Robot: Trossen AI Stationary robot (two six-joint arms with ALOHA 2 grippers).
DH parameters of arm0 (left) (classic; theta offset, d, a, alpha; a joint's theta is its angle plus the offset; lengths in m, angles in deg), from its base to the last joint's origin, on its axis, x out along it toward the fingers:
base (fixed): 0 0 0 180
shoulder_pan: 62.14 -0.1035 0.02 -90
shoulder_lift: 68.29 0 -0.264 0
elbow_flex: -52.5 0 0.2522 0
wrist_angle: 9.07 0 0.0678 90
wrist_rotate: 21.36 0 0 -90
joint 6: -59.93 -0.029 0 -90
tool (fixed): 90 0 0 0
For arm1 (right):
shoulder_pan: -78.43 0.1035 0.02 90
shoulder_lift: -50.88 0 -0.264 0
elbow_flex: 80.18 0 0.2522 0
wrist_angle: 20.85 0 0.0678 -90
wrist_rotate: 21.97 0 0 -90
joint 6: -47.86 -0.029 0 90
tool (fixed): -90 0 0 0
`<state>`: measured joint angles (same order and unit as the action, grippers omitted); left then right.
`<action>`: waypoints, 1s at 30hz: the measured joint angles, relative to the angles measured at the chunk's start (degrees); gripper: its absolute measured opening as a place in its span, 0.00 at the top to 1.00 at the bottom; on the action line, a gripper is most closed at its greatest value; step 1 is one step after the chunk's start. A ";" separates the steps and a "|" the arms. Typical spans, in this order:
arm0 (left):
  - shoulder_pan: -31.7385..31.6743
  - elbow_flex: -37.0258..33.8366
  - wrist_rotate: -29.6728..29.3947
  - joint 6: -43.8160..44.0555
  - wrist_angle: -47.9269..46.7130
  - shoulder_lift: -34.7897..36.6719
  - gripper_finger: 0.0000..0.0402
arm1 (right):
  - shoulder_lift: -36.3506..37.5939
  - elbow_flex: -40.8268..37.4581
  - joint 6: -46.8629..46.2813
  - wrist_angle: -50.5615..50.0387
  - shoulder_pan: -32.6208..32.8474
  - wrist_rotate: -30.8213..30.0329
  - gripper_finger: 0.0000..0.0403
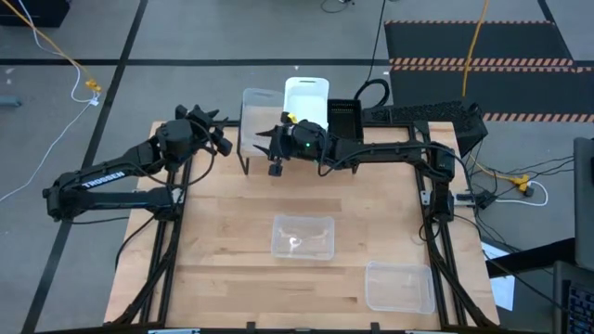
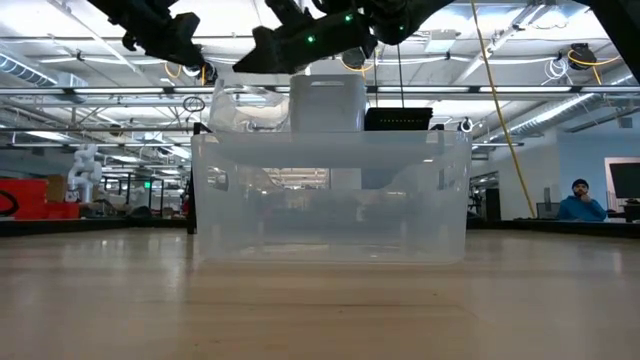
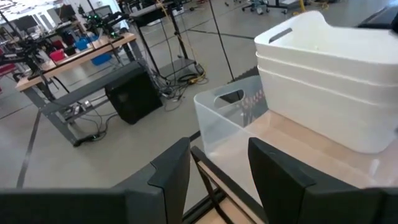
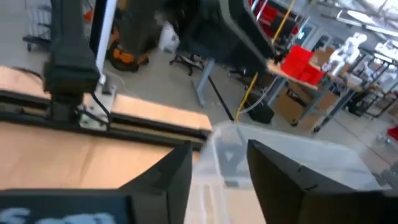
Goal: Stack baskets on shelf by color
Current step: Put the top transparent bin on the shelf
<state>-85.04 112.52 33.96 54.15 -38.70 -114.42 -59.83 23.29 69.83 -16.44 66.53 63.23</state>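
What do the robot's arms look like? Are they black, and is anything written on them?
Yes, both arms are dark, nearly black, built of chunky jointed sections. The left arm has white letters along its side. The right arm has a small green light near its wrist. The left gripper and right gripper each have two flat, dark, wedge-shaped fingers.

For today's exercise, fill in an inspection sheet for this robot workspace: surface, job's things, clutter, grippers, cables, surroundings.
Surface: light-wood table, bare between the bins.
Job's things: shelf at the far edge carries a clear basket, a white stack and a black basket; two clear baskets lie on the table.
Clutter: nothing seen.
Grippers: left gripper beside the shelf, jaws open, empty; right gripper over the shelf, jaws open, empty.
Cables: yellow and white leads on the floor.
Surroundings: workshop; a seated person far off.
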 joint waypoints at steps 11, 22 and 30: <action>0.35 0.00 13.78 -6.49 -4.82 -2.14 0.59 | 12.00 -4.04 2.76 -6.03 5.34 0.18 0.57; 7.61 -0.07 13.92 -16.39 -5.93 -10.50 0.59 | 49.34 -43.59 -11.03 -5.36 8.13 0.31 0.61; 16.99 2.24 7.49 -30.31 4.27 -11.80 0.59 | 70.99 -64.73 -19.27 -2.05 9.00 0.21 0.61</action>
<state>-68.05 114.76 41.46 23.84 -34.43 -126.22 11.16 -41.44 50.57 -18.49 75.54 63.44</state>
